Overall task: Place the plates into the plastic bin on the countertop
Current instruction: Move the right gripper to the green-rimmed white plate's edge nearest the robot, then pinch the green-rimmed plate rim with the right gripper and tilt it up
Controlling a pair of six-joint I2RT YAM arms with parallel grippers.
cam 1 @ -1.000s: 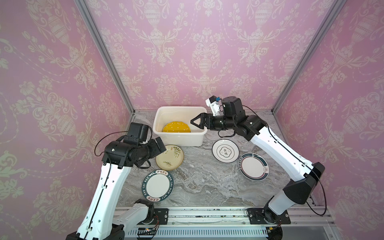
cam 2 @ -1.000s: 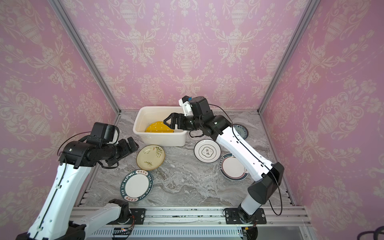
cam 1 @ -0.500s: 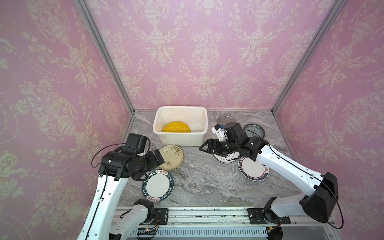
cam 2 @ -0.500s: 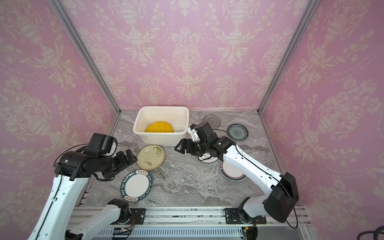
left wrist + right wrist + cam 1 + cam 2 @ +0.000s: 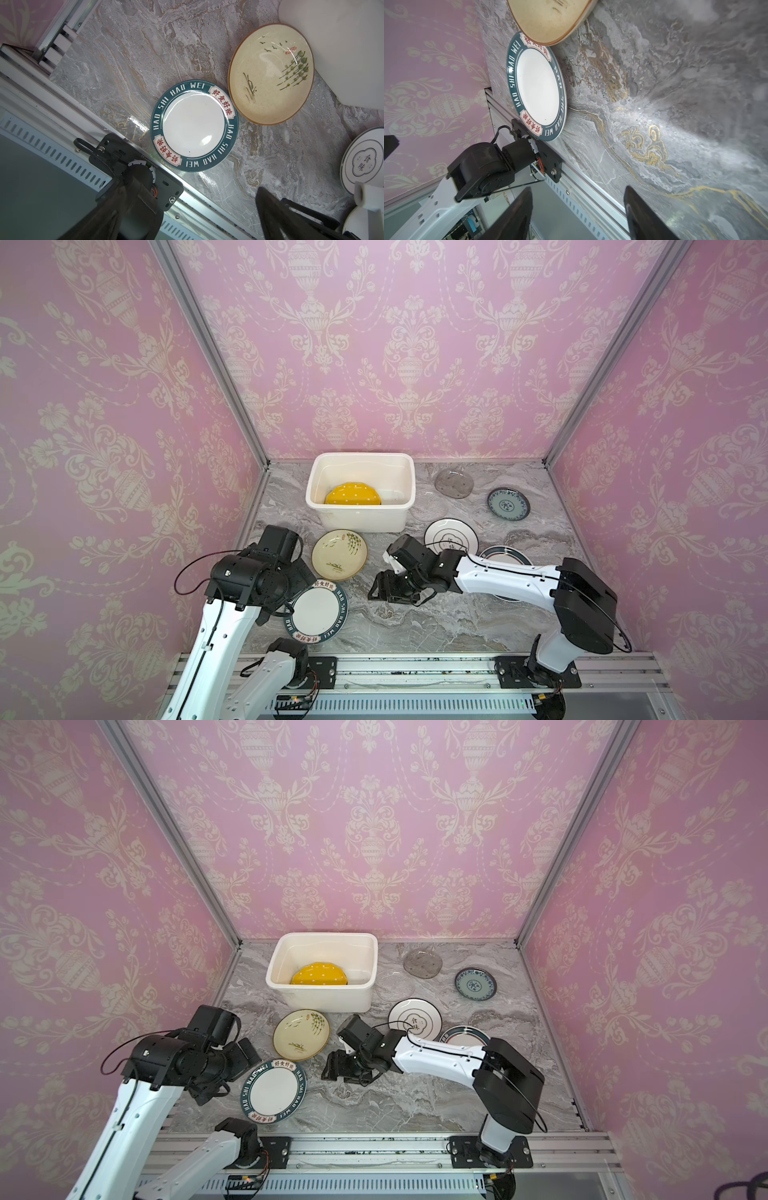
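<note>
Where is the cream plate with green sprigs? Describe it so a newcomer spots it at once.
Find the white bin at the back of the grey countertop. Just in front of its near wall lies the cream plate. Unlike the dark-rimmed lettered plate next to it, it has a brown edge, green sprigs and tiny birds.

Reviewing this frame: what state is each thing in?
plastic bin, holds one plate
yellow dotted plate, inside plastic bin
cream sprig plate, on countertop
HAO SHI HAO WEI plate, on countertop
white emblem plate, on countertop
blue-patterned plate, on countertop
smoky glass plate, on countertop
left tool, open, empty
right tool, open, empty
</note>
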